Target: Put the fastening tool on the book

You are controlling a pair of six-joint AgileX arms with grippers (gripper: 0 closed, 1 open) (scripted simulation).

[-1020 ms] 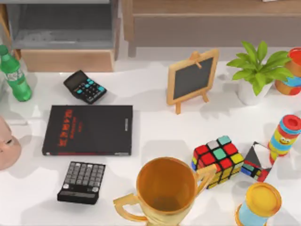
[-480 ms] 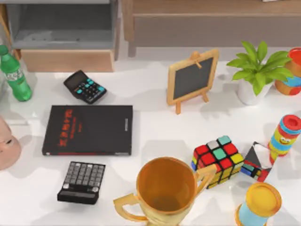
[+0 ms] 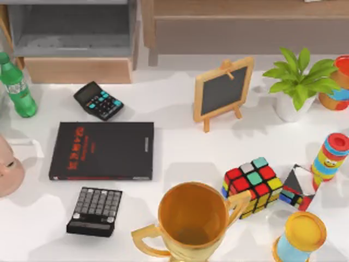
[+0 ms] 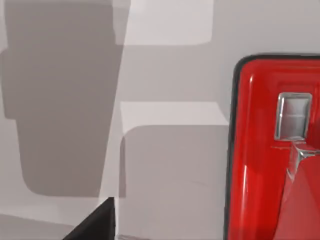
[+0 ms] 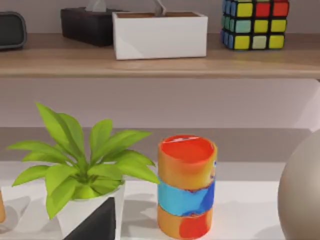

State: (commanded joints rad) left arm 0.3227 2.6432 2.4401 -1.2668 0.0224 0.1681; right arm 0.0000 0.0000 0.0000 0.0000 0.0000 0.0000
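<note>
The fastening tool (image 4: 272,160) has a glossy, smooth red shell like lacquered plastic, with a small bright metal inset, while the table (image 3: 180,147) beneath is smooth, white and faintly reflective. The book (image 3: 102,150) has a matt black cover, and at five o'clock from it the trophy cup (image 3: 192,221) shines like polished gold metal. At twelve o'clock from the cup the little chalkboard (image 3: 223,90) has a pale wooden frame around a dull slate face.
</note>
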